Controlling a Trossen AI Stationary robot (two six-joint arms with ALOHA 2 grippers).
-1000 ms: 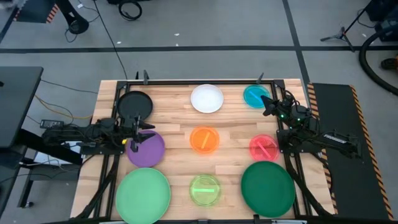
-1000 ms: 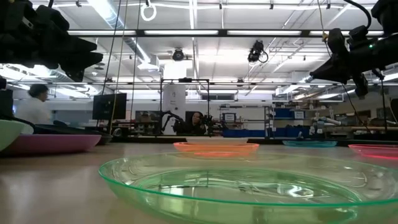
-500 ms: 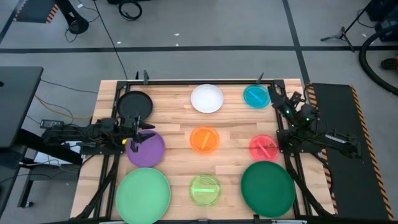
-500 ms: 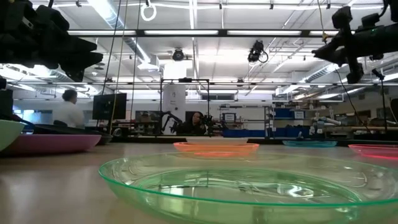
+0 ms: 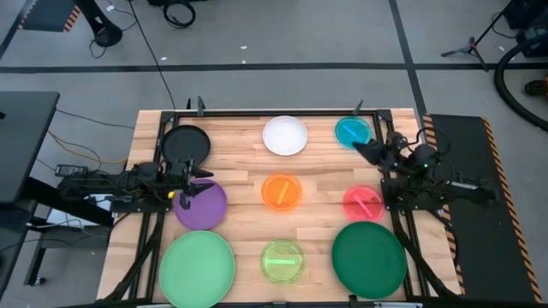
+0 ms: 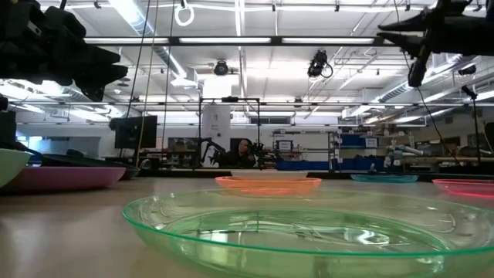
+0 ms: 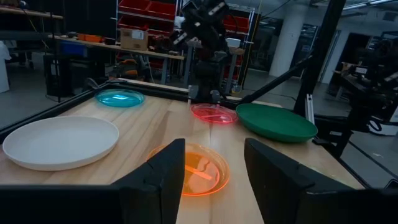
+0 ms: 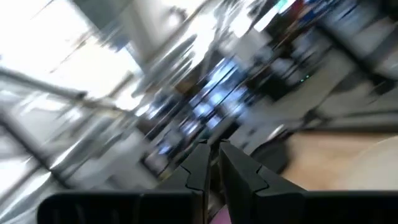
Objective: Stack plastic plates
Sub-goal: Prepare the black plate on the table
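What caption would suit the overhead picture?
Nine plastic plates lie unstacked on a wooden table between two robot arms.

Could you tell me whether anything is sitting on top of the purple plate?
No plate is stacked on the purple plate. The left gripper overhangs its edge, hiding a small part of the rim there.
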